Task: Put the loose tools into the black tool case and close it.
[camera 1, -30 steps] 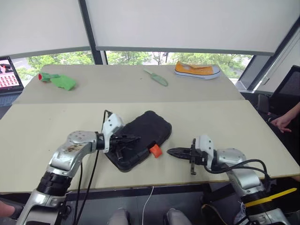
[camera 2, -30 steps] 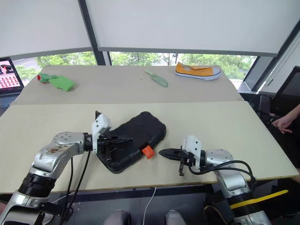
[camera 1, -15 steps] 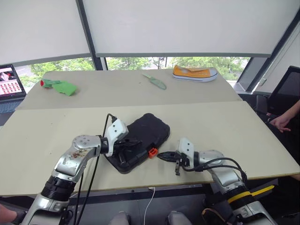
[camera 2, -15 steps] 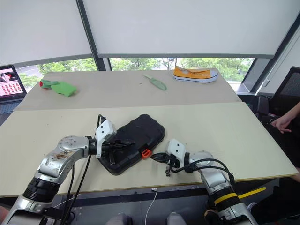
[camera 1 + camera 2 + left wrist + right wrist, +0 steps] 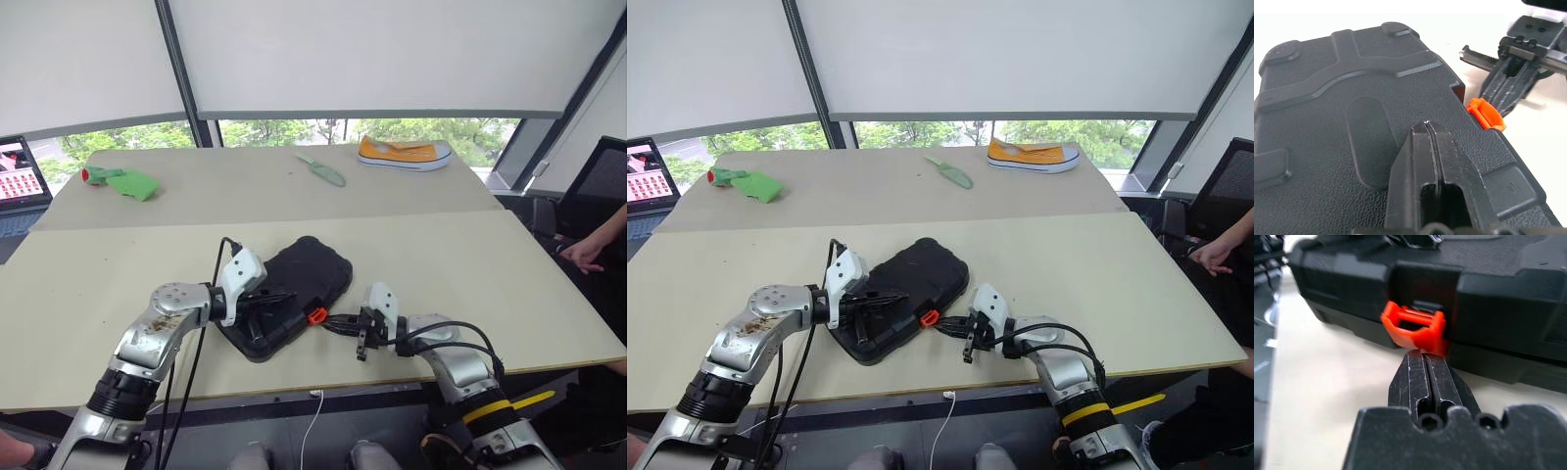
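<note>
**Case closed, latch not yet pressed home**

From the head camera, the black tool case [image 5: 289, 306] lay with its lid down near the front edge of the pale surface [image 5: 470, 264], set at a slant. The left gripper [image 5: 277, 297] rested on the lid, fingers pressed together. The right gripper [image 5: 330, 323], also pressed together and holding nothing, pointed at the orange latch [image 5: 315, 315] on the case's near edge. Farther back lay a pale green trowel [image 5: 323, 170], an orange shoe [image 5: 404, 154], a green crumpled item [image 5: 125, 180] and a laptop [image 5: 18, 179]; a person's hand [image 5: 586, 255] showed at the right edge.

In the left wrist view, the closed fingers [image 5: 1432, 161] lay on the textured lid (the latch stuck out just past its edge).

In the right wrist view, the shut fingertips [image 5: 1422, 377] sat right against the underside of the latch, which tilted outward from the case.
</note>
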